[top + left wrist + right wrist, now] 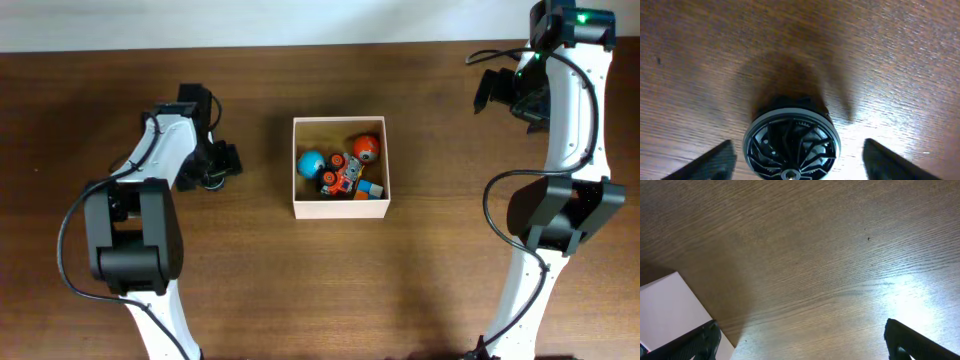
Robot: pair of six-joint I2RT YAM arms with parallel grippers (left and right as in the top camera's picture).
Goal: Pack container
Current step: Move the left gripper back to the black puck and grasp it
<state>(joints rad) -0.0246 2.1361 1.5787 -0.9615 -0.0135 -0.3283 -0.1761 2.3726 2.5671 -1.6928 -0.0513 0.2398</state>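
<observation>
Ok so rn your left tool [213,168] is hanging close to the desk [440,290], left of the container [340,209]. Its fingers [705,161] are starting to close on either side of a black round wheel-looking thing [790,145]. The wrist cam is showing a gap on both sides, so it isn't pinching anything. That wheel-looking thing is lying on the desk, outside the container.

Your right tool [503,93] is hanging at the back right of the desk, well apart from the container. Its fingers are standing wide apart w/ nothing btwn them, just bare wood under it.

The container is sitting mid-desk w/ the open top facing up. It's holding a blue ball [310,161], an orange ball [366,149], a toy car [340,178] btwn them & a couple small blocks [370,189] near the front right corner.
</observation>
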